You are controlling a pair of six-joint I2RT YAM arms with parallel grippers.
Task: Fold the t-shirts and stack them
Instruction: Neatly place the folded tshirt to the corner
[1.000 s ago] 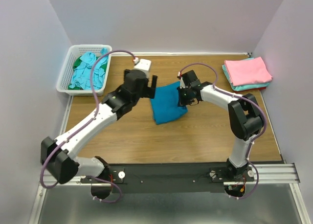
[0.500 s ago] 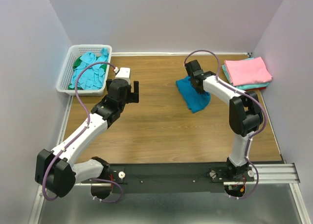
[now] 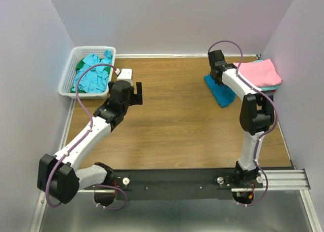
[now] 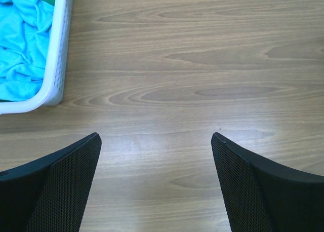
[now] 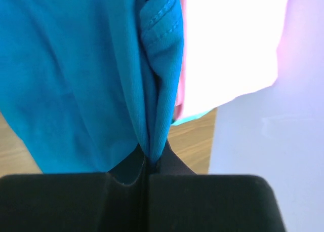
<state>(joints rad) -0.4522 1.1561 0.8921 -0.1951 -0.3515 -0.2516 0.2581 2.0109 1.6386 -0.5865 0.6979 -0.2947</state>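
Open tabletop (image 3: 172, 125) centre, basket (image 3: 67, 81) far-left, folded t-shirts (image 3: 258, 72) far-right

Green shirt (image 3: 80, 65) mostly buried; basket (image 4: 57, 54) cropped

No text, label, brand mark, number or sign can be read in any of the three views.
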